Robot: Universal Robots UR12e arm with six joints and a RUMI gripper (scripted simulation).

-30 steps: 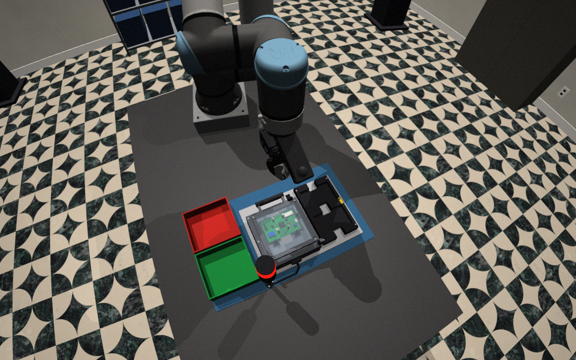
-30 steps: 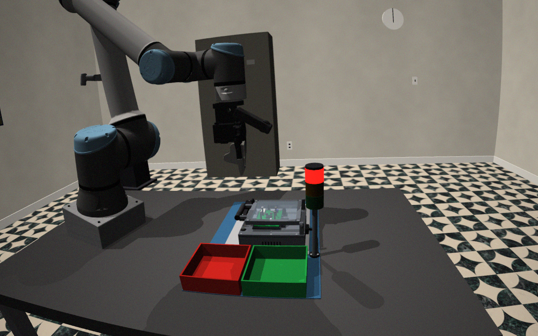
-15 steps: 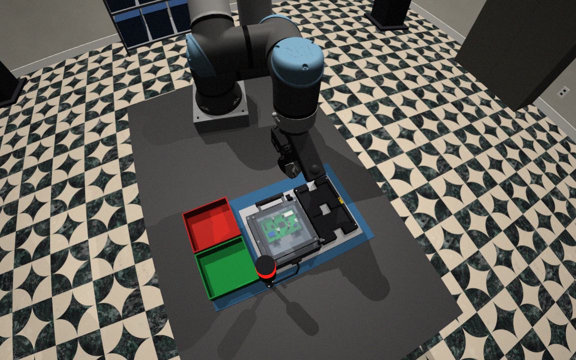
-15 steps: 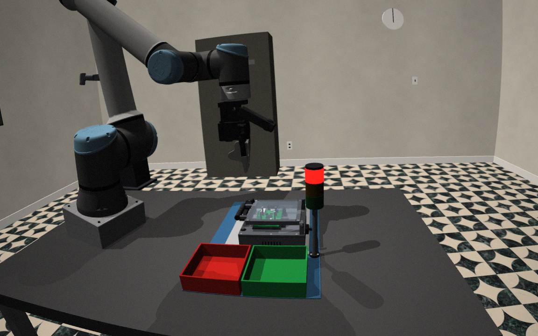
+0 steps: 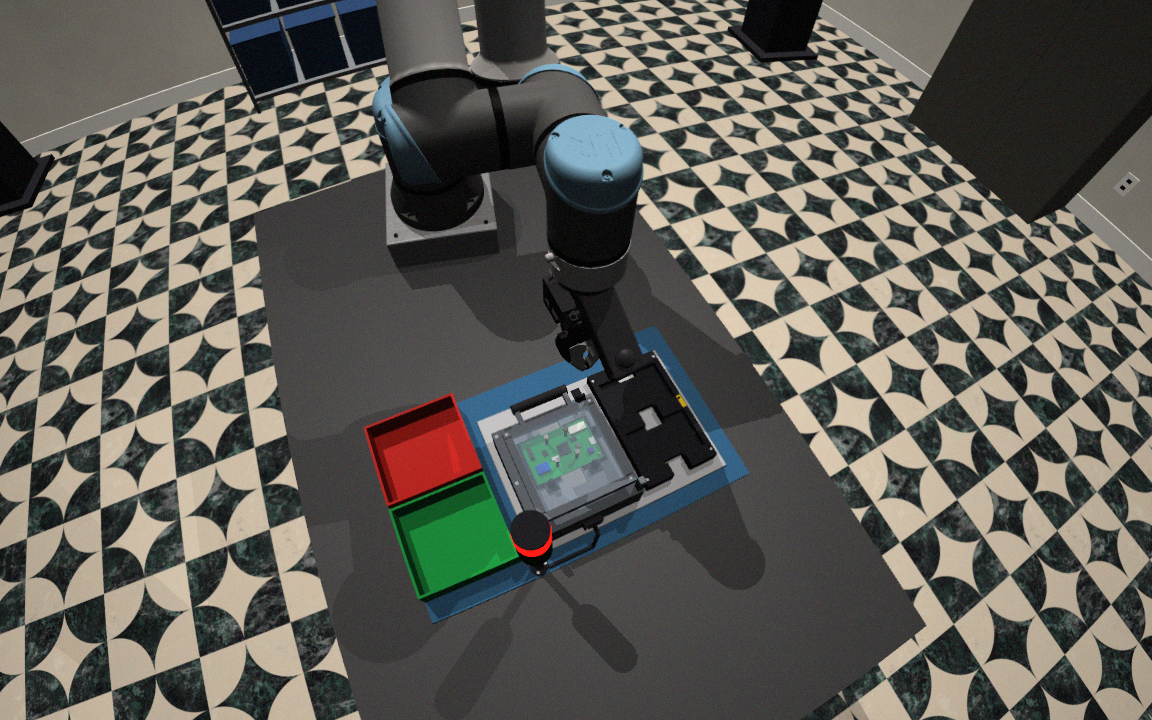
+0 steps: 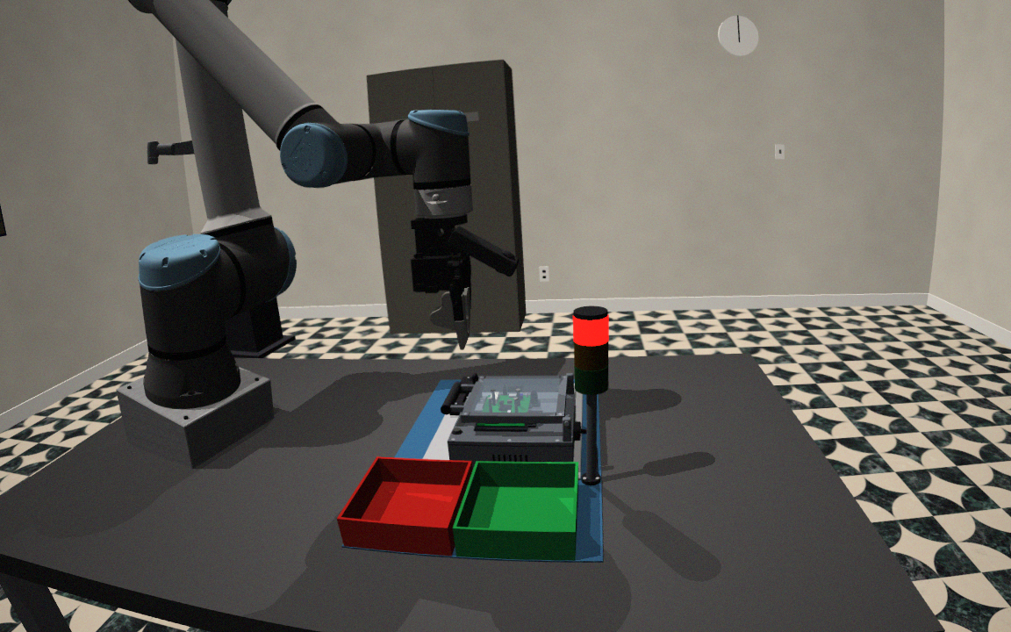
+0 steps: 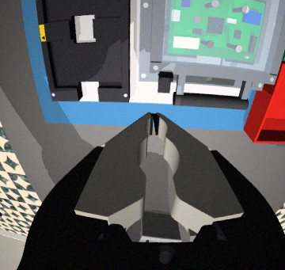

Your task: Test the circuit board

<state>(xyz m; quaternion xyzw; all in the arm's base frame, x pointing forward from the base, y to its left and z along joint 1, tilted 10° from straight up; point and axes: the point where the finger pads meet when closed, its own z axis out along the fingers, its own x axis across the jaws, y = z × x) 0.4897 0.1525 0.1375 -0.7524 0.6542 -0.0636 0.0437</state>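
Observation:
My gripper point(image 5: 584, 364) point(image 6: 462, 344) point(image 7: 153, 115) is shut and empty, above the table just off the tester's handle side. The green circuit board point(image 5: 537, 445) point(image 6: 505, 404) point(image 7: 184, 22) lies flat, component side up, in the tester under the clear lid point(image 5: 519, 471) point(image 7: 157, 28), which is down. Its white connector point(image 7: 186, 43) is at the corner nearest a small black block point(image 5: 577, 394) point(image 7: 165, 82) beside the handle point(image 7: 211, 101). The hook's grip on the lid is too small to tell. The signal light point(image 5: 532, 543) point(image 6: 591, 331) glows red. The red bin point(image 5: 419, 456) point(image 6: 395, 535) point(image 7: 266, 112) is empty.
The green bin point(image 5: 455, 541) point(image 6: 515, 543) is empty and adjoins the red one. The black tray point(image 5: 638, 402) point(image 7: 87, 64) beside the tester holds no board. The signal light's pole point(image 6: 591, 440) stands near the tester and the green bin.

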